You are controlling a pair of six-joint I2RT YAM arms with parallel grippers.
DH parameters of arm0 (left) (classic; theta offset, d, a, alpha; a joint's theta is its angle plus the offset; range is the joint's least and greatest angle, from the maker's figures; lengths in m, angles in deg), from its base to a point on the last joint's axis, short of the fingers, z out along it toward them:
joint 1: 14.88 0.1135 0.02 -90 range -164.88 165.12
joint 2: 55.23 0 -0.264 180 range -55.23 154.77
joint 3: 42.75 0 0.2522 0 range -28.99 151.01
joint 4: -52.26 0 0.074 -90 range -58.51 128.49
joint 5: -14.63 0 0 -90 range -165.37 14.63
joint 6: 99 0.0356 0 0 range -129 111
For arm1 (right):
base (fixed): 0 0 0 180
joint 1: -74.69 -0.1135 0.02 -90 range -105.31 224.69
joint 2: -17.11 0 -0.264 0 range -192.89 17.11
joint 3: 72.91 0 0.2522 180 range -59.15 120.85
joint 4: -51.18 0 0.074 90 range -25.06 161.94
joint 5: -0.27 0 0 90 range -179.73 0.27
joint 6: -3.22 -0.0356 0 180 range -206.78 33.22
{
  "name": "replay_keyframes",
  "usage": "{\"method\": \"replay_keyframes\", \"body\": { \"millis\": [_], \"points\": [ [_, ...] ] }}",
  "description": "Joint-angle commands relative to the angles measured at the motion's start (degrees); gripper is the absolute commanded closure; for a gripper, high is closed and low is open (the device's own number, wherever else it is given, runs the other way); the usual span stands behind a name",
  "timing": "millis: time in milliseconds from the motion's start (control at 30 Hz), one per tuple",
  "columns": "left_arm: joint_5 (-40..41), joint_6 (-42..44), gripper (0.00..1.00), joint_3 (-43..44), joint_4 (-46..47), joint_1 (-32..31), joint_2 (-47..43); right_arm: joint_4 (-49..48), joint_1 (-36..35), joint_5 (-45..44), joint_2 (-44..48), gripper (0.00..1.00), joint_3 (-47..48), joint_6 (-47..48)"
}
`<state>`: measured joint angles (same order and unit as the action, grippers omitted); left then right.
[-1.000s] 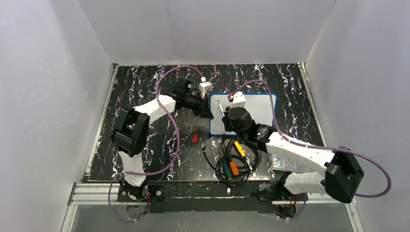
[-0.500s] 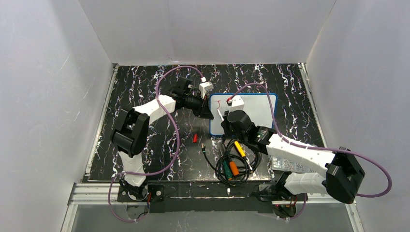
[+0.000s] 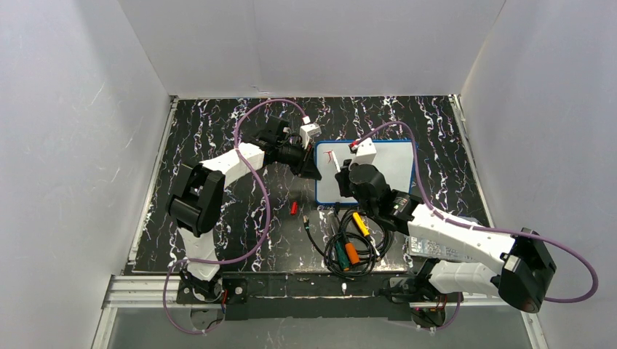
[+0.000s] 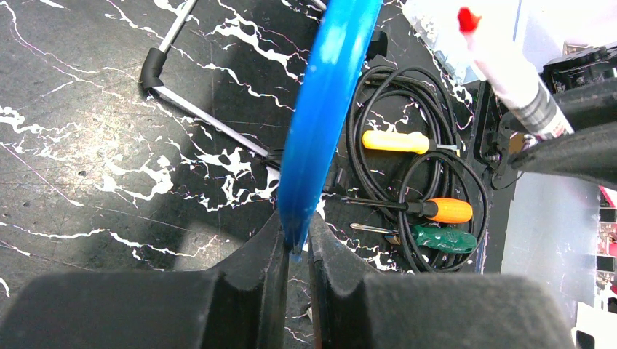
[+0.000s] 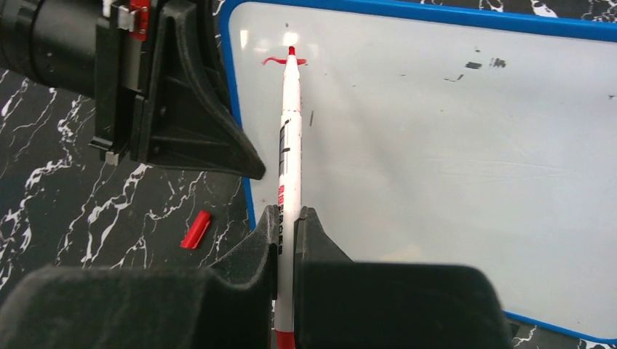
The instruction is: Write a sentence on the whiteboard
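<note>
On your black marbled counter (image 3: 218, 145) lay the whiteboard (image 3: 393, 163), a red cap (image 3: 294, 208) off its near left corner, and a cable coil (image 3: 378, 240) holding yellow, orange and green screwdrivers (image 3: 352, 253).

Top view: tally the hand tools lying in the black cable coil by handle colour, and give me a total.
yellow-handled tool: 1
orange-handled tool: 1
green-handled tool: 1
Total: 3

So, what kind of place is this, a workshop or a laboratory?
Most likely a robot laboratory cell: plain white panels enclose a black marbled table, and the left arm and right arm, mounted at its near edge, work on a whiteboard.
</note>
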<state>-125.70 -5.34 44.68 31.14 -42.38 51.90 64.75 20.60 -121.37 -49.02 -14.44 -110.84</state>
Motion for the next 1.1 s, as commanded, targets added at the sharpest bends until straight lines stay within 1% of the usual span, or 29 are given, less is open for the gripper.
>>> {"method": "replay_keyframes", "body": {
  "millis": [0,333,833,1067],
  "points": [
    [0.93,0.86,1.00,0.92,-2.75,-0.44,-2.54,-1.14,-0.23,-3.74,0.27,0.99,-0.32,-0.86],
    [1.02,0.84,1.00,0.95,-2.84,-0.45,-2.63,0.10,-0.23,-3.67,-1.28,0.99,-0.76,-2.26],
    [1.16,1.10,1.00,0.99,-3.02,-0.45,-2.67,1.30,-0.23,-5.19,-3.70,0.99,0.24,-1.47],
    [1.19,1.17,1.00,1.12,-3.10,-0.44,-2.71,1.71,-0.23,-3.58,-5.11,0.99,0.70,-1.01]
  ]
}}
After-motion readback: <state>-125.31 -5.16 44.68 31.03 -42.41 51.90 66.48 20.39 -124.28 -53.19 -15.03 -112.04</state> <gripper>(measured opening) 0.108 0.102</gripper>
